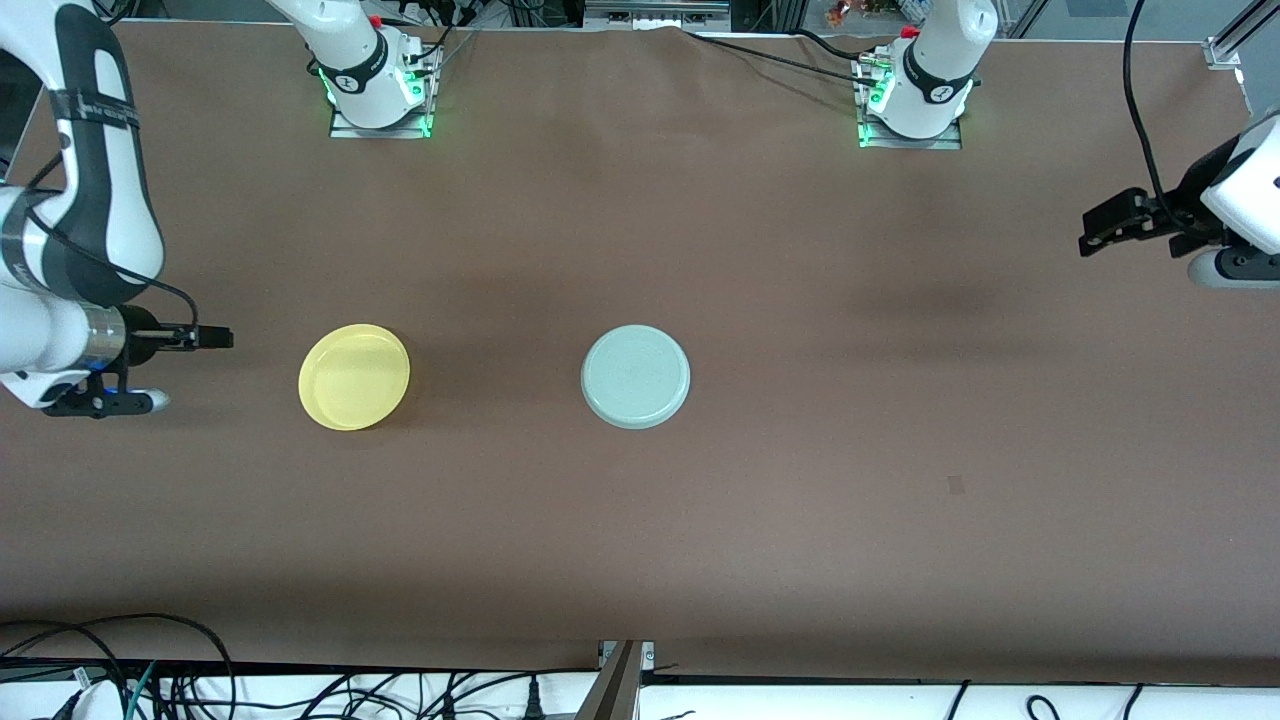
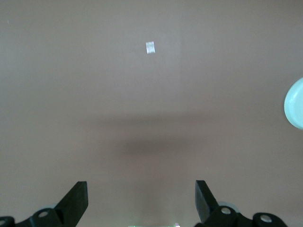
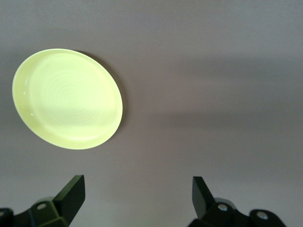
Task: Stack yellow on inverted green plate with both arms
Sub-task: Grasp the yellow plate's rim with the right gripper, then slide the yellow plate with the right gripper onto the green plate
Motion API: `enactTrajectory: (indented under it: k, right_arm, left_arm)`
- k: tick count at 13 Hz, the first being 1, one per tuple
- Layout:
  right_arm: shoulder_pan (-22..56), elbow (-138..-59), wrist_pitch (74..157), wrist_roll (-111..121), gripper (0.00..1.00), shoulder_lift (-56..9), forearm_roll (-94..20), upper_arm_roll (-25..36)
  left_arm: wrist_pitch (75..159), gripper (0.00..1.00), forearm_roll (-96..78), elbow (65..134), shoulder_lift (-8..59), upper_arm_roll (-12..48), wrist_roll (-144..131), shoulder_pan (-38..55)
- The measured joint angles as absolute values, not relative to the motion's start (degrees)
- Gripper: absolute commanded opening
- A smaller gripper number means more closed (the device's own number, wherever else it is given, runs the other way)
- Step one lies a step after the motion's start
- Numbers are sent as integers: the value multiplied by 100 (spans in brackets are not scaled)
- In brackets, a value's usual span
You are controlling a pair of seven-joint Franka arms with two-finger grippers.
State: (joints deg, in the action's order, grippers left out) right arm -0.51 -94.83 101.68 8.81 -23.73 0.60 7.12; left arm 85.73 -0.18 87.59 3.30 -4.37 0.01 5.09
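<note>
While my left gripper and right gripper hang open and empty, yellow and the green plate lie apart, unstacked.

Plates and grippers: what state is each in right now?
Yellow plate: rim up, on the table, untouched.
Green plate: upside down, on the table, nothing on it.
Left gripper: open, empty, moving.
Right gripper: open, empty, beside the yellow plate.
</note>
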Motion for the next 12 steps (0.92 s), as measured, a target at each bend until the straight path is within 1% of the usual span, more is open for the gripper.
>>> enactTrajectory:
  k: [1, 2, 4, 5, 6, 7, 8, 9, 10, 11, 12]
  right_arm:
    - [-49, -9684, 10403, 881, 100, -2440, -14, 704]
    - [-51, -9998, 10853, 881, 100, -2496, -109, 703]
    - [-49, -10725, 12119, 881, 100, -2609, -225, 688]
    - [-46, -10967, 12554, 872, 100, -2707, -374, 646]
    - [-41, -11093, 12801, 873, 100, -2838, -744, 601]
    - [-30, -11130, 12973, 898, 97, -2995, -1179, 576]
    - [-18, -11126, 13076, 919, 88, -3111, -1418, 570]
    - [-7, -11119, 13132, 920, 69, -3165, -1514, 567]
    - [-4, -11099, 13144, 920, 44, -3174, -1546, 566]
    - [-4, -11072, 13147, 919, 10, -3171, -1563, 566]
    - [-4, -11056, 13147, 918, 0, -3171, -1583, 566]
  left_arm:
    - [8742, 100, -20, 9040, 165, -430, 37, 503]
    - [8809, 100, -20, 9193, 25, -410, 43, 504]
    - [8832, 100, -20, 9276, -161, -366, 46, 504]
    - [8857, 100, -20, 9272, -212, -355, 47, 504]
    - [8865, 100, -19, 9268, -250, -357, 47, 504]
    - [8865, 100, -19, 9268, -270, -370, 49, 498]
    - [8865, 100, -19, 9268, -270, -379, 53, 474]
    - [8867, 100, -17, 9267, -259, -386, 56, 449]
    - [8880, 100, -16, 9247, -242, -391, 56, 438]
    - [8896, 100, -16, 9202, -220, -397, 56, 437]
    - [8897, 100, -16, 9145, -191, -401, 57, 437]
